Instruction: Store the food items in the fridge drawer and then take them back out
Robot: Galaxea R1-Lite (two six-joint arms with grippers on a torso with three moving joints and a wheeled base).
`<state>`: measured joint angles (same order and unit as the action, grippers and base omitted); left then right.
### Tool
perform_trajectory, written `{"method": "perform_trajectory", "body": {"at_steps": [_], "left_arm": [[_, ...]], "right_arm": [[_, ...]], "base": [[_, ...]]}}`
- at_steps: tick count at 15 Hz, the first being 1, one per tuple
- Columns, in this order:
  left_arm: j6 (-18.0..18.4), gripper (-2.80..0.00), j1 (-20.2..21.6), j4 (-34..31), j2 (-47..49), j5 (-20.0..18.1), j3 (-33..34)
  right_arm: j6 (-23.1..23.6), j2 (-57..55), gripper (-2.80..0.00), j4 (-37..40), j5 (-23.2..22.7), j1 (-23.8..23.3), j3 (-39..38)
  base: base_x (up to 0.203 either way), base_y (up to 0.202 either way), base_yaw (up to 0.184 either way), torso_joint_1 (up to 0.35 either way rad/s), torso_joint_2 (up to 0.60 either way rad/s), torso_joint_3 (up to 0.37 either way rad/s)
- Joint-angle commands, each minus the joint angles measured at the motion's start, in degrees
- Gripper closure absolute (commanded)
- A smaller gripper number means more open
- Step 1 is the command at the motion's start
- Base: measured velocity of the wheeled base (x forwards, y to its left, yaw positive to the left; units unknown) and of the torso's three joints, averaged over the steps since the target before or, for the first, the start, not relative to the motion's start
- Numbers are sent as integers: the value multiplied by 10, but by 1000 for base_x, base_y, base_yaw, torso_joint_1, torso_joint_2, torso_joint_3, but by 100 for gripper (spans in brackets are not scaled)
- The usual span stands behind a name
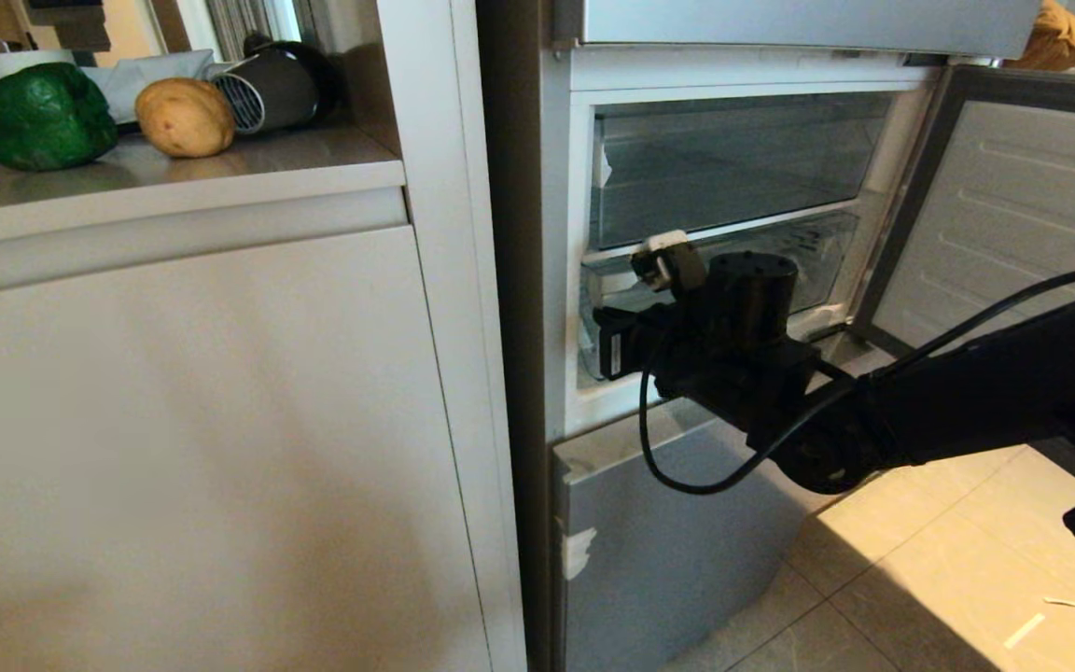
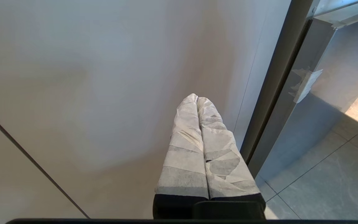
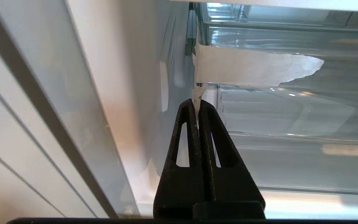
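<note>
food items first: you can see the green bell pepper [image 1: 41, 116] and the tan-brown bun-like lump [image 1: 185, 117] sitting on the counter [image 1: 220, 173], well apart from your right gripper [image 3: 198, 104] and far off to its side, next to a grey hair dryer [image 1: 267, 89]. neither one is in the fridge drawer [image 1: 808, 257], so by my reading nothing has been stored and the whole take-out half is left too.

your right gripper is at the near corner of the clear drawer, inside the open fridge compartment. its black fingers [image 3: 185, 137] are pressed together with only a thin strip of white tape [image 3: 247, 67] caught at the tips; that tape is stuck across the drawer's clear front wall just ahead of the fingertips. it looks like a pinch on a pull tab, so i judge you are at the step of drawing the drawer out. whether the drawer has slid out at all, i cannot tell.

your left gripper [image 2: 197, 101] hangs parked by the white cabinet front [image 2: 104, 93], its wrapped fingers together and holding nothing.
</note>
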<state>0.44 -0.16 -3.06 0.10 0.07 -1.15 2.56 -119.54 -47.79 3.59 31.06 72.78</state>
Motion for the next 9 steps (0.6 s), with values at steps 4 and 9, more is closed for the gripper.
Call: {"method": "perform_trajectory", "body": {"at_steps": [4,9], "left_arm": [[0,0,0,0,0,0,0],[0,0,0,0,0,0,0]], "right_arm": [[1,47,0,-33,20,23,-69],[1,127,0,-58,44,56,-164]], "base": [[0,0,0,0,0,0],[0,0,0,0,0,0]]}}
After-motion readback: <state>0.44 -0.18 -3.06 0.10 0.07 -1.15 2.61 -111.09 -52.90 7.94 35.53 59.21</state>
